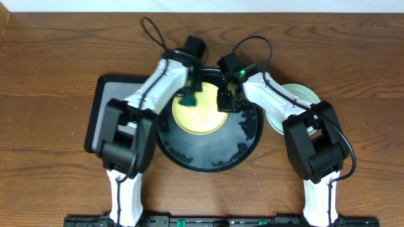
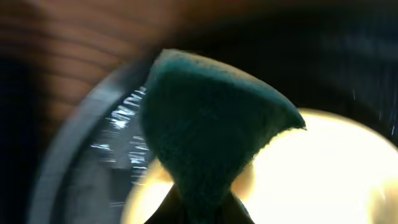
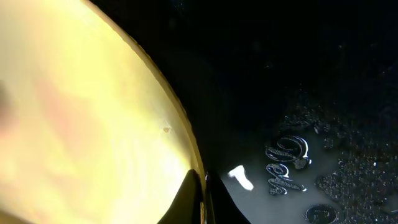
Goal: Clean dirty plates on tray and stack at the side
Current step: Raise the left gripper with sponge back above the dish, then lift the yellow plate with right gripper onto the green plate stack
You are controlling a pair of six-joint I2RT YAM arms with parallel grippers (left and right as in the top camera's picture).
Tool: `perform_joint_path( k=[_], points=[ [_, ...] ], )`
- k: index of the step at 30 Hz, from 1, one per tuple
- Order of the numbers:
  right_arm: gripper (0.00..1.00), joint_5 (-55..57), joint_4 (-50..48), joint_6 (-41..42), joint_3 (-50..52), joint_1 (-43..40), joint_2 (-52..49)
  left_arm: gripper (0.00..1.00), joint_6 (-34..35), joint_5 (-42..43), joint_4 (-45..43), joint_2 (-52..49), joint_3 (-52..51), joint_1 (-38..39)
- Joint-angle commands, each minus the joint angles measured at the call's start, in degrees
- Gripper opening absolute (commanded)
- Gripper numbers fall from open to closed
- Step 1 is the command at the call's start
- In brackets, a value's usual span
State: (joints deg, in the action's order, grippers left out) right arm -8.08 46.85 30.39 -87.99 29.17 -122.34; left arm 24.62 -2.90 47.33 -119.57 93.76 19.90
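Brown wooden planks form the worktop (image 1: pixel 50 63), and at its middle sits the round black tray (image 1: pixel 208 161), its floor beaded with droplets. A flat grey rectangular tray (image 1: pixel 101 107) lies at the black tray's 9 o'clock, partly under the left arm. A mint green plate (image 1: pixel 302 96) rests off the tray at about 2 o'clock, half hidden by the right arm; whether a second one lies beneath it I cannot tell.

The yellow plate (image 1: pixel 199 116) lies flat inside the black tray, pushed toward 11 o'clock. The left end effector (image 1: pixel 188 99) is clamped on a green scouring pad (image 2: pixel 211 130), which hangs over the plate's 11 o'clock edge. The left wrist view shows the pad's folded point reaching down to the plate's face, though contact is too blurred to confirm. The right end effector (image 1: pixel 225 102) is at the plate's 2 o'clock rim. Seen from the right wrist, its fingertips (image 3: pixel 194 200) are together right at that edge and seem pinched on it, as if steadying the plate.

Being round, the plate has no long axis to line up with. What matters is that its unwiped centre lies toward 5 o'clock from the pad, so the scrubbing stroke probably has to sweep that way. Both arms are at the plate, the left to scrub and the right to brace. Stacking beside the mint plate looks like the later step.
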Motion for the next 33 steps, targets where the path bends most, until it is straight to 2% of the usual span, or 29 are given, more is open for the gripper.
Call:
perform_joint_path(
  k=[1,3,7,9,11,12,16,21,33],
  points=[
    [0.01,1.2,0.72,-0.7,0.79,0.66,-0.61,0.07,0.37,-3.26,0.57,9.07,2.93,-3.19],
    [0.01,1.2,0.72,-0.7,0.79,0.66,-0.61,0.07,-0.83,-1.84,0.96,12.48,2.93,-4.72],
    [0.18,1.2,0.72,-0.72,0.79,0.66,-0.61,0.08,-0.83,-1.84,3.06,18.93,2.93,-8.83],
    [0.2,1.2,0.74,-0.76,0.79,0.66,-0.61,0.07,-0.83,-1.86,3.74,19.93,2.91,-10.47],
    [0.1,1.2,0.74,-0.9,0.79,0.72,-0.7,0.07,-0.83,-1.86,4.87,20.0,2.91,-12.41],
    [0.01,1.18,0.74,-0.9,0.79,0.74,-0.7,0.07,-0.83,-1.86,5.62,19.85,2.84,-13.22],
    [0.01,0.94,0.74,-0.98,0.76,0.72,-0.68,0.07,-1.75,-1.86,7.96,19.63,2.73,-15.1],
    [0.01,1.53,2.4,-6.29,0.02,0.72,2.51,0.07,-3.63,-1.9,11.17,19.63,2.69,-15.72],
    [0.01,31.67,3.32,-14.08,-0.09,5.22,17.14,0.08,-4.04,-1.86,11.39,19.61,2.08,-15.72]
  ],
)
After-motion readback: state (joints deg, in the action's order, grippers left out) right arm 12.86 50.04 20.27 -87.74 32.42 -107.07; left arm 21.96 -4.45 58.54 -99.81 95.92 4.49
